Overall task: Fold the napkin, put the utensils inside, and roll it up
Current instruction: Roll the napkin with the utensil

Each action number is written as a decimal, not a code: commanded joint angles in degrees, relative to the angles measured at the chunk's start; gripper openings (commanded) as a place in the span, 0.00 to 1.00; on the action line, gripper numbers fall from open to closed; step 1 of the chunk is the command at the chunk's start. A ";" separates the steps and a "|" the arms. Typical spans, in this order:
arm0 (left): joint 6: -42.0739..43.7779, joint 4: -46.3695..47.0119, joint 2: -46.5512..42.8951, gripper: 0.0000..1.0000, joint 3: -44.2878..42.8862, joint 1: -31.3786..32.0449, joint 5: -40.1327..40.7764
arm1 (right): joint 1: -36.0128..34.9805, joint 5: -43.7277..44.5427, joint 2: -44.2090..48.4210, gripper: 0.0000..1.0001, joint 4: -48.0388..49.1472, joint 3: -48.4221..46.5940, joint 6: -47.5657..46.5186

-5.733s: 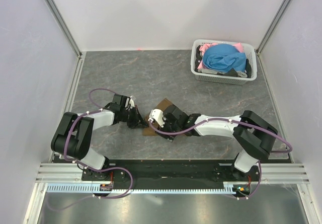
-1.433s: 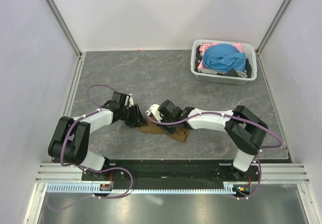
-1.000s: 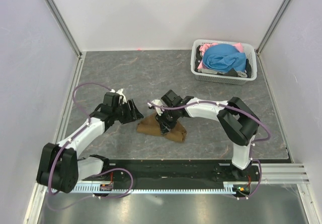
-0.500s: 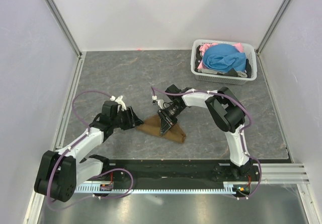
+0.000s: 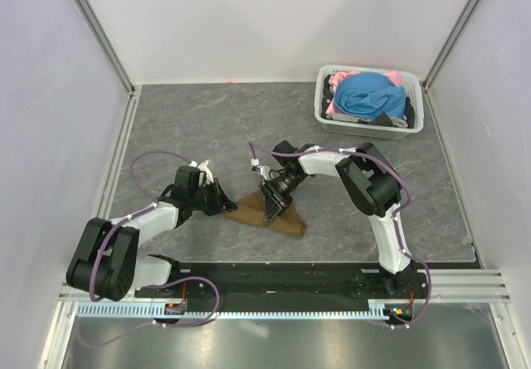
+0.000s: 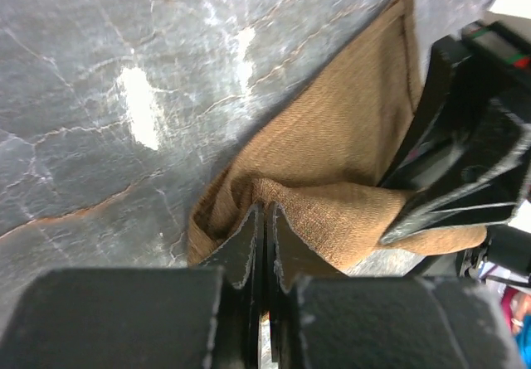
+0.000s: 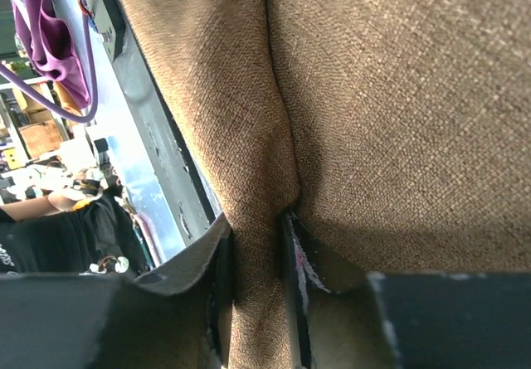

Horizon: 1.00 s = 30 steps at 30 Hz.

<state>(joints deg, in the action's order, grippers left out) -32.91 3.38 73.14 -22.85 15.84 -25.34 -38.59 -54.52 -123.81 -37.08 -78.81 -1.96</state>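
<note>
The brown napkin lies bunched and partly folded on the grey table, near the front middle. My left gripper is at its left end, jaws closed together on the cloth's puckered edge; the left gripper sits low on the table. My right gripper reaches in from the far side, over the napkin's middle. In the right wrist view the right gripper is shut on a raised ridge of the napkin. The fork is not in view.
A white basket with blue and pink clothes stands at the back right. White walls close in the table on three sides. The black mounting rail runs along the near edge.
The napkin went from a small patch between the grippers to a longer bunched strip. The right arm swung round to reach from the far side. The left arm's elbow shifted; its gripper stayed at the left end.
</note>
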 commanded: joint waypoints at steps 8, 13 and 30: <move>1.44 -5.66 11.23 0.02 -5.89 0.51 -1.29 | 0.27 16.01 8.48 0.60 1.22 -0.12 1.60; 1.79 -7.77 13.60 0.02 -8.08 0.60 -1.11 | -1.74 23.20 14.99 0.67 3.77 1.98 0.38; 1.44 -12.08 14.83 0.02 -10.90 0.60 -1.11 | -21.35 59.09 30.82 0.88 23.81 19.65 -5.51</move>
<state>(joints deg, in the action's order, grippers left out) -32.88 -3.90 86.63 -33.47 15.90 -29.58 -59.13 -2.76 -94.80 -19.84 -60.90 -5.89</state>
